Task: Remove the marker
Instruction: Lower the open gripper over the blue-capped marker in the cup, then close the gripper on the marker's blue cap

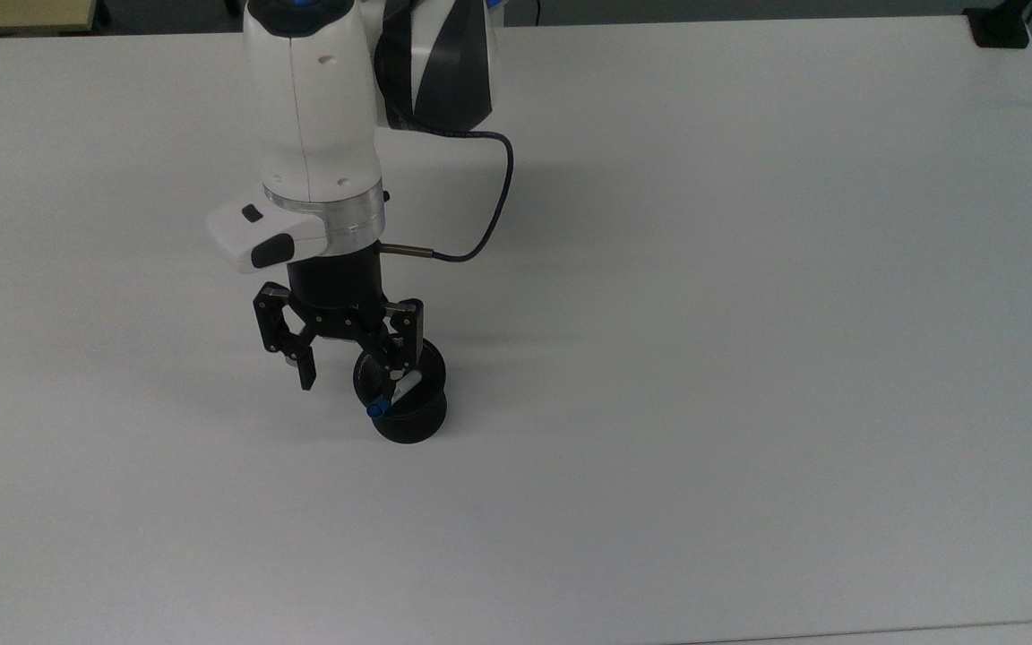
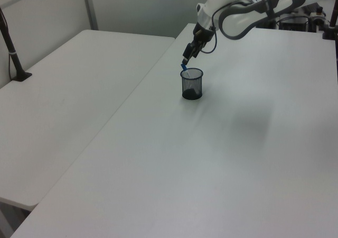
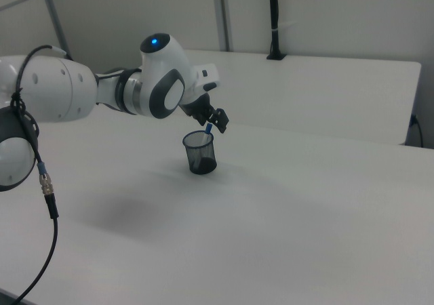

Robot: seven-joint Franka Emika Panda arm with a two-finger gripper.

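Marker [image 1: 388, 400] stood leaning inside a black mesh cup [image 1: 408, 417] near the middle of a white bench [image 1: 749, 358]. In the top view its blue cap poked past the cup's rim toward 8 o'clock; in the left view [image 2: 184, 67] and the right view [image 3: 209, 129] the cap rose just above the rim.

As a judgement, the task was barely begun: the marker was not yet lifted or gripped, and the grasp, the lift clear of the cup and the set-down were all left to do.

A white arm [image 1: 319, 134] reached in from 12 o'clock in the top view, its wrist pointing down toward the cup. The gripper [image 1: 350, 369] was spread wide and held nothing. One finger lay over the cup's mouth, close to the marker's barrel; the other hung outside the cup, toward 9 o'clock. Whether either finger touched the marker or the rim could not be told. In the left view the gripper [image 2: 188, 54] sat just above the cap, and in the right view [image 3: 215, 120] it hung right by the cap.
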